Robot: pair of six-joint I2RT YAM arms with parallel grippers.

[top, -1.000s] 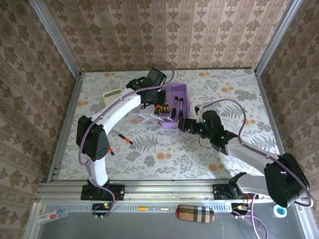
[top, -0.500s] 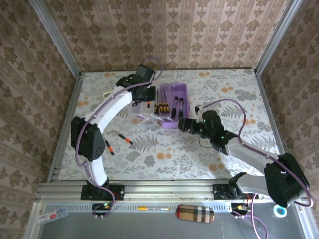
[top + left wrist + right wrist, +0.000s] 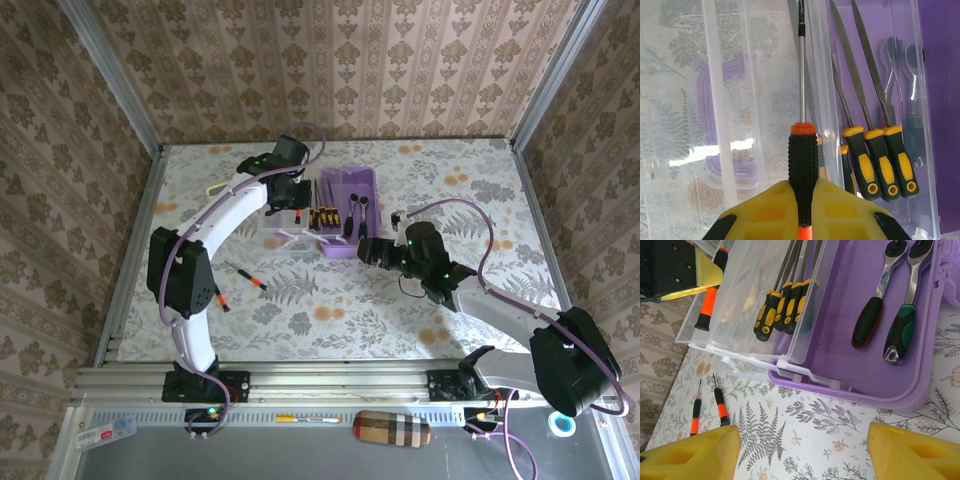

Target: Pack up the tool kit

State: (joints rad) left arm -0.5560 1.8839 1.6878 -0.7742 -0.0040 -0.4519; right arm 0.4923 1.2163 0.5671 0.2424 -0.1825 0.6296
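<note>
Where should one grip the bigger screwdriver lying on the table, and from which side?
Likely by its black-and-orange handle, from straight above, jaws across it. The bigger screwdriver lies flat on the table, so its underside is closed off, and the handle is thicker than the thin shaft. A smaller screwdriver lies close beside it, so one jaw must slip between.
</note>
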